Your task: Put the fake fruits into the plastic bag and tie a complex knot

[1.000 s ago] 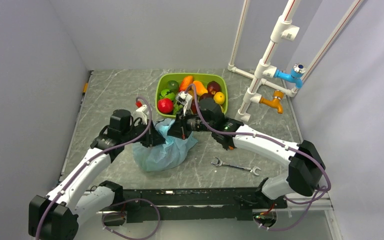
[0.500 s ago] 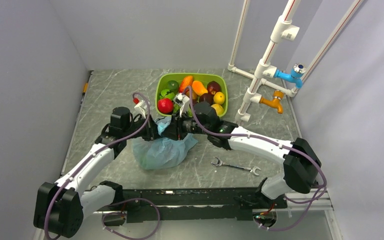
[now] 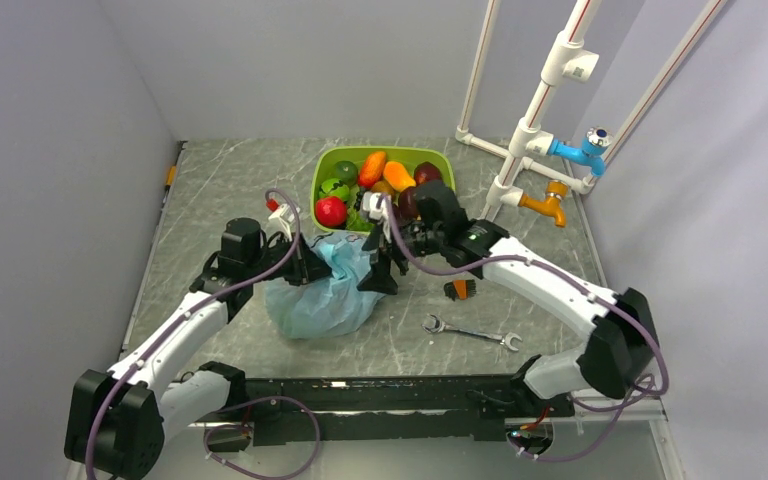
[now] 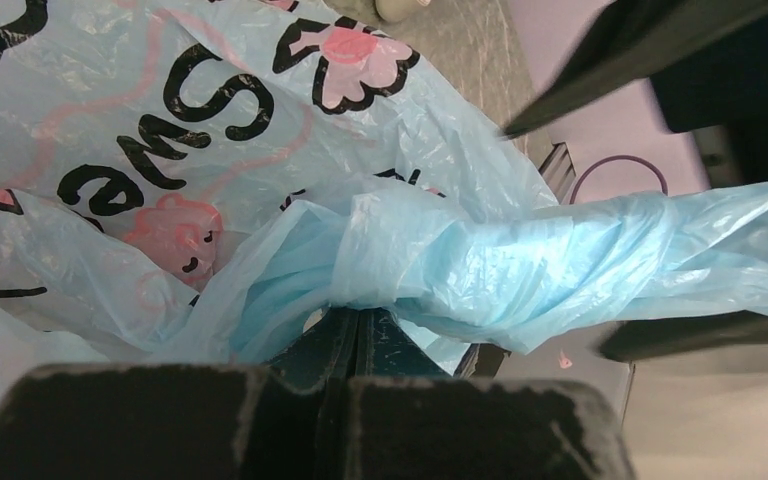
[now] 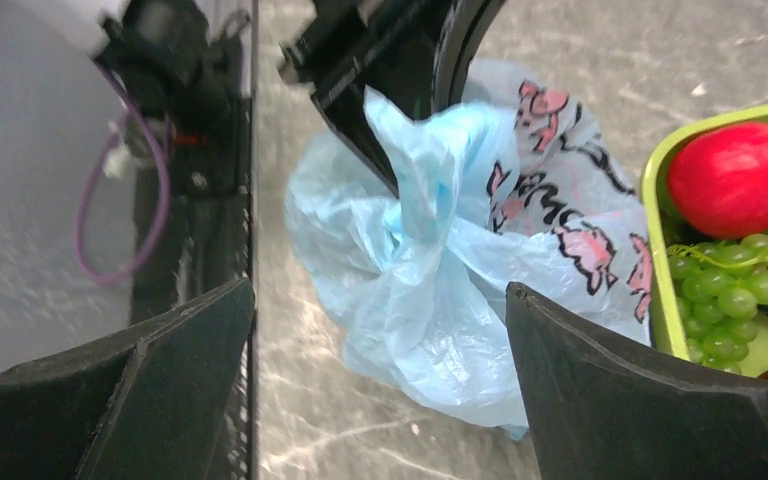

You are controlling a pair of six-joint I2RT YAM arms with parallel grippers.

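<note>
- The left gripper is clenched on the gathered neck of the bag. Its wrist view shows the two fingers pressed together on a twisted rope of pale blue plastic.
- The bag sits on the table between the two arms, just in front of the tray, puffed and crumpled, with pink and black print across its side. What is inside cannot be seen.
- From the pinch, the twisted plastic runs sideways towards the right arm. Whether it is tied cannot be told.
- The right gripper is released, jaws spread wide, at the bag's right edge. In the left wrist view its dark fingers pass above and below the twisted strip; contact cannot be told.
- In the right wrist view the bag lies between those spread fingers, its peak rising into the left gripper.
- A small orange and dark item lies on the table under the right arm; what it is cannot be told.
- The green tray, behind the bag, holds the fruits: a red apple, green grapes, plus orange and dark pieces.
- A wrench lies flat near the front, right of the bag.
- A white pipe frame stands at the far right.
</note>
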